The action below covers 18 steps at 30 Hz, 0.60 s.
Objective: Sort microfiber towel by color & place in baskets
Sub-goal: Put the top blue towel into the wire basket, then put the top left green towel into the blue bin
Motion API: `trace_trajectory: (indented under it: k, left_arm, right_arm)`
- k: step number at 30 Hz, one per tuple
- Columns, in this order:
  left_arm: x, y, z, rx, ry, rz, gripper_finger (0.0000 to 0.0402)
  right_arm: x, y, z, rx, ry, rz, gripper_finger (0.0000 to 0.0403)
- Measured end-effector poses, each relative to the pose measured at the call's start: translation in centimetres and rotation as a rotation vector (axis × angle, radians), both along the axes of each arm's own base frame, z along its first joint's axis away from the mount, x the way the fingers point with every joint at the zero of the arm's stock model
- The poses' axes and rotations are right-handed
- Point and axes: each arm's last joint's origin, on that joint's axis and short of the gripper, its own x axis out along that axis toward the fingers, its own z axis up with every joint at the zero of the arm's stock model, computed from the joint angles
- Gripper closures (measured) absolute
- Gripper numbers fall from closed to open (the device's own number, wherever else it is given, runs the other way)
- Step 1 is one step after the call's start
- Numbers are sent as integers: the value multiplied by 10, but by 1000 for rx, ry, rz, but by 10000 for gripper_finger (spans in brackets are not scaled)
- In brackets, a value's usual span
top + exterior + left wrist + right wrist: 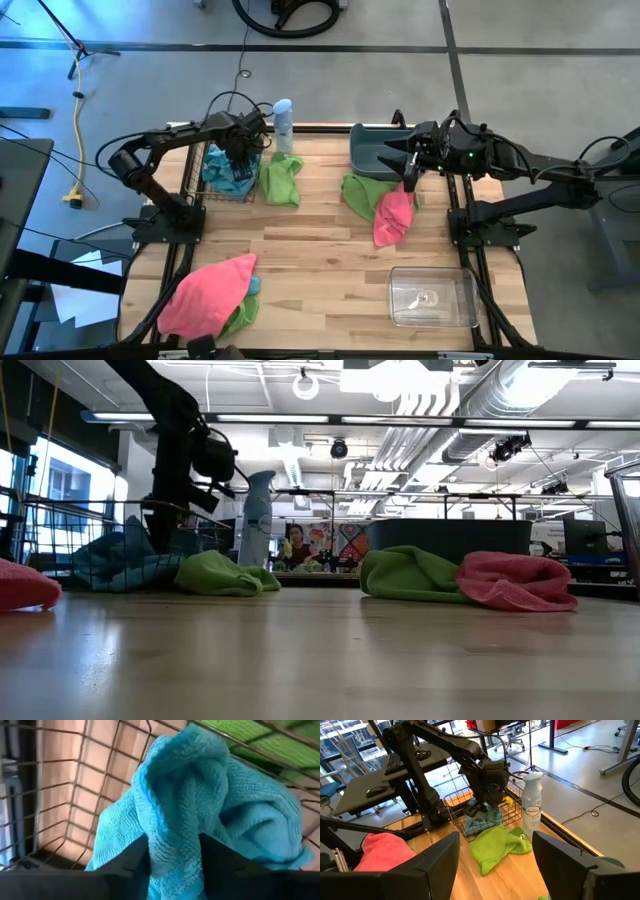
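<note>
— Where is the left gripper (pixel 240 152)?

— Down inside the black wire basket (pixel 215 192) at the far left of the table. A light blue fuzzy towel (pixel 200 820) lies bunched between its two dark fingers (pixel 125 865); the fingers stand partly apart, and I cannot tell whether they pinch the cloth or merely flank it. The towel is heaped, with no clear long axis.

— And the right gripper (pixel 408 172)?

— Over the slate-blue plastic tub (pixel 372 148) at the far right, fingers spread wide, holding nothing.

— The other cloths?

— A lime green towel (pixel 282 178) lies just beside the wire basket, its long axis running from the far edge toward the near one. A second green towel (pixel 358 192) sits near the tub, with a pink towel (pixel 393 217) overlapping its near side; the pink one runs lengthwise toward the near edge. At the near left corner a larger pink towel (pixel 208 295) lies slantwise over a bit of green and blue cloth.

— Anything else?

— A clear rectangular plastic bin (pixel 432 297) near right; a pale spray bottle (pixel 283 124) upright beside the wire basket.
</note>
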Motion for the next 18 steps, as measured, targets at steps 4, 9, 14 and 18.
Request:
trace_trajectory:
  k: [4,9,14,18]
  left_arm:
    - [-5,-5,12,22,-25,27,225]
    - [-13,-13,27,43,-50,54,199]
    - [-22,-22,41,53,-64,72,191]
    - [-28,-28,51,82,-101,98,190]
  right_arm:
    - [0,0,0,-14,5,4,158]
    - [0,0,0,-30,10,9,158]
    - [0,0,0,-50,17,14,158]
    - [0,0,0,-51,18,13,158]
